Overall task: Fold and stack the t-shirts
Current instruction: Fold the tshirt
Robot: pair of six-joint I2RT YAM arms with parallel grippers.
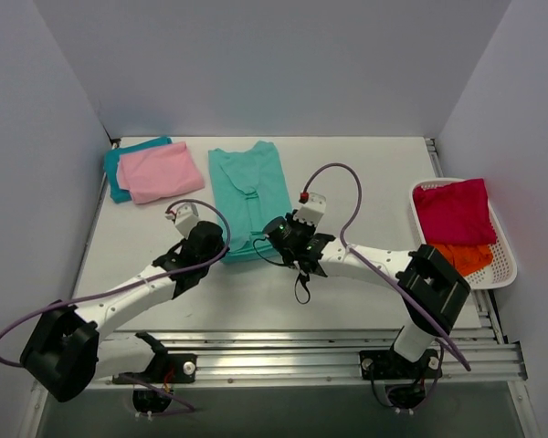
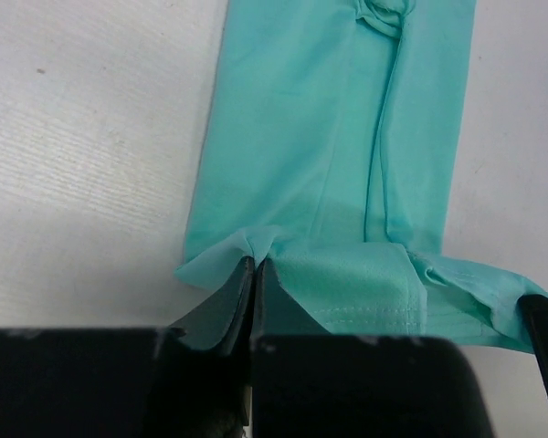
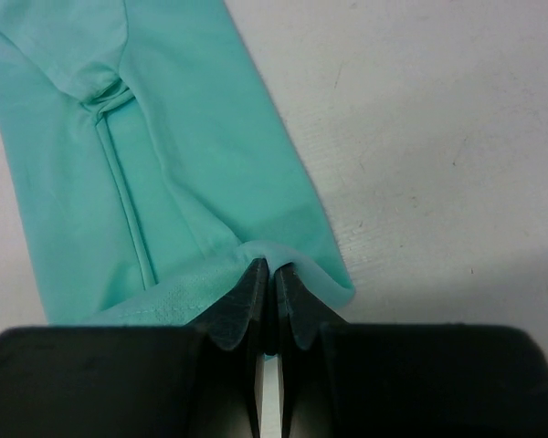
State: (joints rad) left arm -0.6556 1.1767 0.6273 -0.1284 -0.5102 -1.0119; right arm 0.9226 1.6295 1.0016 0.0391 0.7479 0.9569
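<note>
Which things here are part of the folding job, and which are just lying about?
Job: mint tee, held by left gripper and right gripper; pink tee on teal tee; crimson tee; orange tee.
Just there: basket; table.

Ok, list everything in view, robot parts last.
Table: 1, white.
Basket: 1, white, table's right edge.
Green t-shirt: 1, mint, table centre, folded lengthwise.
Teal t-shirt: 1, teal, far left, folded.
Pink t-shirt: 1, pale pink, folded, on the teal one.
Orange t-shirt: 1, orange, in the basket.
Red t-shirt: 1, crimson, on the orange one.
Left arm, right arm: 2, white and black, near edge.
Left tool, right tool: 2, black, shut on the green t-shirt's near corners.
</note>
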